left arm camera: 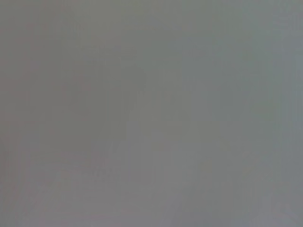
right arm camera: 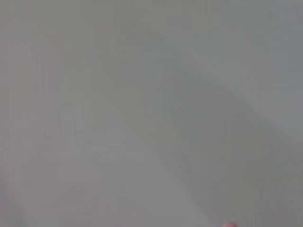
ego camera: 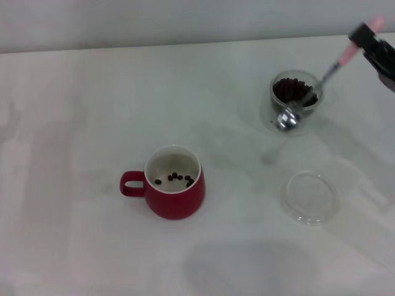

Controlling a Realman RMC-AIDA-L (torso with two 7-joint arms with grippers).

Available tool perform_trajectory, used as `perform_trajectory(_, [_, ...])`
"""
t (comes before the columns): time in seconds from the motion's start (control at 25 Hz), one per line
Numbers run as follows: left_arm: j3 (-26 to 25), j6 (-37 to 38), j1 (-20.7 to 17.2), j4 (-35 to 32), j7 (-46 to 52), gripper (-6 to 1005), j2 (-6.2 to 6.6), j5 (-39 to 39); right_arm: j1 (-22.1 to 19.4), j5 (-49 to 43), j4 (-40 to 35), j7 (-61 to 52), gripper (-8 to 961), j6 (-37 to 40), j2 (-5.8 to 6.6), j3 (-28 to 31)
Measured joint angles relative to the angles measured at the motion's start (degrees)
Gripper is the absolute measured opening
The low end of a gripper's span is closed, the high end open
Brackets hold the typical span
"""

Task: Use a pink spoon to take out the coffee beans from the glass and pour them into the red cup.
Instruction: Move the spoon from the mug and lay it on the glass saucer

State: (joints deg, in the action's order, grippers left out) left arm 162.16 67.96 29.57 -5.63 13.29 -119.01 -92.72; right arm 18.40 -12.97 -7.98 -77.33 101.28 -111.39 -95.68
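Observation:
In the head view the red cup (ego camera: 174, 191) stands near the middle of the table, handle to the left, with several coffee beans (ego camera: 176, 178) on its white bottom. At the back right the glass (ego camera: 295, 100) holds a heap of coffee beans (ego camera: 291, 90). My right gripper (ego camera: 369, 38) at the right edge is shut on the pink spoon (ego camera: 321, 80) by its pink handle. The spoon slants down across the glass, and its metal bowl (ego camera: 287, 119) sits at the glass's near side. A pink tip (right arm camera: 229, 224) shows in the right wrist view. My left gripper is out of view.
A flat clear round dish (ego camera: 310, 196) lies on the white table (ego camera: 74, 123) in front of the glass, to the right of the red cup. The left wrist view shows only a plain grey surface.

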Motion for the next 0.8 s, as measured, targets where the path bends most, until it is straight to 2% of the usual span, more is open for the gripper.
perform_trajectory(0.12, [0.0, -0.5, 0.1, 0.4, 0.1, 892, -0.07, -1.1, -2.8, -0.4, 0.6, -1.0, 293, -0.1, 0.71, -0.2])
perform_trajectory(0.24, [0.0, -0.7, 0.3, 0.5, 0.1, 892, -0.08, -1.3, -3.6, -2.3, 2.3, -1.0, 295, -0.7, 1.58, -0.6])
perform_trajectory(0.4, [0.0, -0.8, 0.9, 0.5, 0.1, 892, -0.01, -1.3, -1.9, -8.9, 3.8, -1.0, 298, -4.0, 2.85, -0.7])
perform_trajectory(0.56, [0.0, -0.8, 1.2, 0.5, 0.2, 892, 0.00, -1.1, 0.9, -11.7, 4.0, -0.8, 300, -11.6, 3.00, -1.1])
perform_trajectory(0.68, [0.1, -0.9, 0.9, 0.5, 0.2, 892, 0.00, -1.1, 1.9, -12.4, 4.0, -0.7, 302, -14.1, 3.25, -1.7])
perform_trajectory(0.76, [0.1, -1.1, 0.6, 0.5, 0.2, 892, -0.07, -1.2, 3.0, -14.6, 4.1, -0.8, 304, -15.9, 4.01, -2.1])
perform_trajectory(0.8, [0.0, -1.4, 0.4, 0.5, 0.2, 892, -0.11, -1.3, 3.0, -14.6, 4.1, -0.8, 304, -15.9, 4.01, -2.1])
